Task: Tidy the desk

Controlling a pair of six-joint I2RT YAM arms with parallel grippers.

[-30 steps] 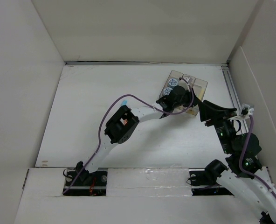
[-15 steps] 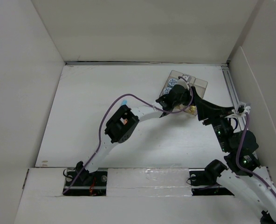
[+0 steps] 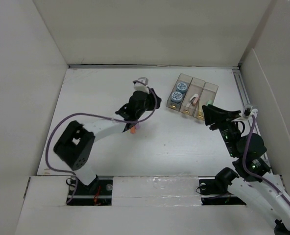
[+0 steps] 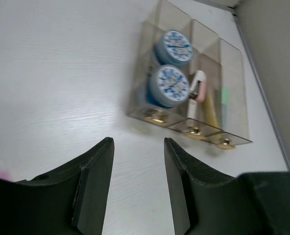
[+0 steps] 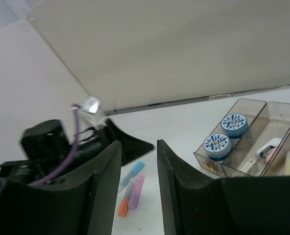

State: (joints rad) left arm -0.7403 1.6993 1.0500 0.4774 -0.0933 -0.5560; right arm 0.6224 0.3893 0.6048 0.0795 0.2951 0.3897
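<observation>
A matte-white desk [image 3: 96,107], walled by upright white panels [image 3: 17,98], fills the overhead view. On its left half, the left arm [image 3: 101,129] stretches diagonally from its base at the near edge toward the middle of the tabletop, with a purple cable [image 3: 93,115] looping along it. Three short markers [image 5: 130,188], one blue, one pink and one orange, lie close together on the surface just beside the arm's last link. From above, only the pink and orange ones peek out.

The left gripper [image 4: 137,147] hovers over the desk near its centre, pointing right toward the bin. Its two fingers stand moderately apart, with only bare tabletop showing between them.

Right of centre, toward the far side, sits a translucent three-compartment bin [image 3: 198,81], set at a slight angle. Its left compartment holds two round blue-and-white tubs [image 4: 169,85], one behind the other. The middle compartment holds a small white-and-pink item [image 4: 198,88].

The right gripper [image 5: 138,144] hangs just off the bin's near right corner, facing left across the desk. Its fingers are a narrow gap apart and grip nothing. A metal rail [image 3: 243,93] runs along the desk's right edge.
</observation>
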